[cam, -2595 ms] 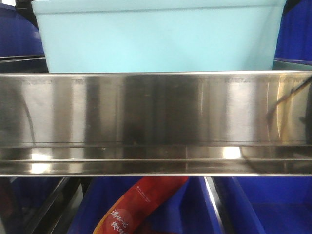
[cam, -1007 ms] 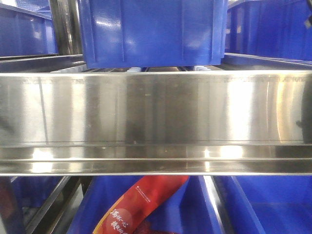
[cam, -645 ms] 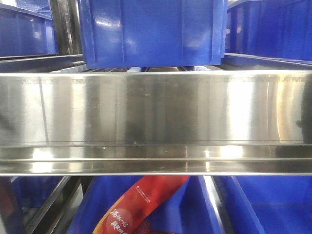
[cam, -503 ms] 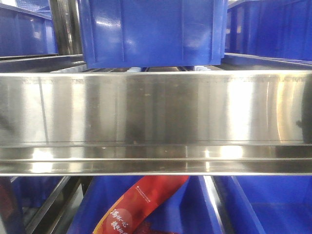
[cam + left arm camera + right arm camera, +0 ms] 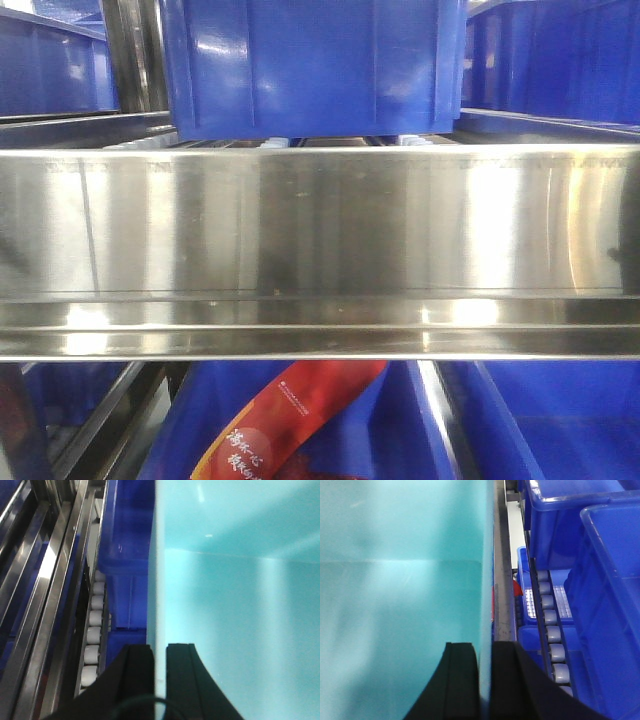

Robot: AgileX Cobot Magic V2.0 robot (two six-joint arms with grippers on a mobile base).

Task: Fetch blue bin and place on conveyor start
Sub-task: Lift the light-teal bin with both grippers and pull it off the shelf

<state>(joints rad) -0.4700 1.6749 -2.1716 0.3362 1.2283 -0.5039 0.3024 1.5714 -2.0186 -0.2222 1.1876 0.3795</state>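
The left hand (image 5: 160,647) and right hand (image 5: 484,647) each pinch a thin side wall of the blue bin (image 5: 235,605) spanning between them. It is smooth, probably light, and may slip or flex.

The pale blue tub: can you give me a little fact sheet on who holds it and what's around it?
held thing: blue bin, pale aqua, plain walls
left gripper: shut on the bin's side wall, one finger inside, one outside
right gripper: shut likewise on the opposite wall
beside it: dark blue crates, white rollers
front view: steel shelf rail, red packet below it; bin not seen there
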